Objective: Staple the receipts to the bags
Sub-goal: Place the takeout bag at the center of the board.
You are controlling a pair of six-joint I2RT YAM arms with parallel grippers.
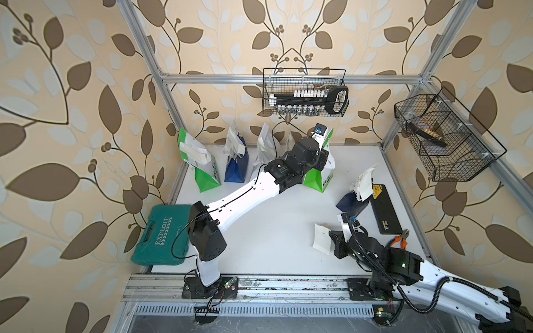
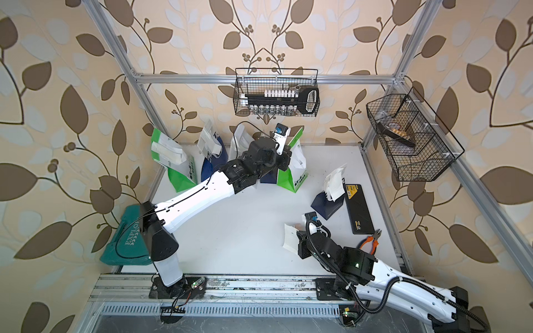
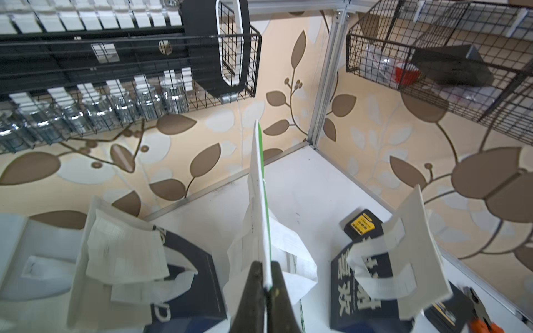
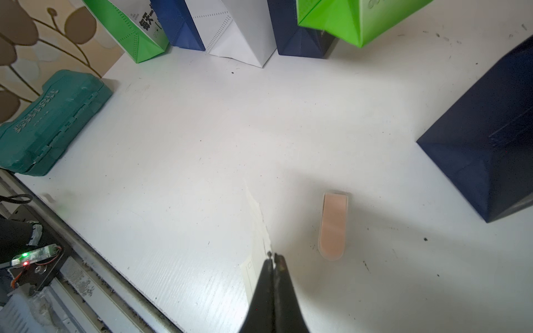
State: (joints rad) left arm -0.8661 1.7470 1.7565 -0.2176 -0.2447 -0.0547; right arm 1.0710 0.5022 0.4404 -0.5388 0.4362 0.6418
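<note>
Left tool (image 3: 267, 284) is clamped together on the top edge of the green-and-white bag (image 3: 258, 187), bottom centre of the left wrist view. I see that bag at the right end of the row at the back of the worktop (image 1: 274, 230), upper middle in both top views. Right tool (image 4: 273, 256) is pinched tight on a receipt (image 1: 321, 238), lower right of centre, near the lone navy bag (image 1: 350, 203).

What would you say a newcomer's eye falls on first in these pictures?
Probably the left end effector, shut on the top edge of the green-and-white bag at the right end of the back row. Next, the right end effector pinching a receipt at the front right of the table.
</note>
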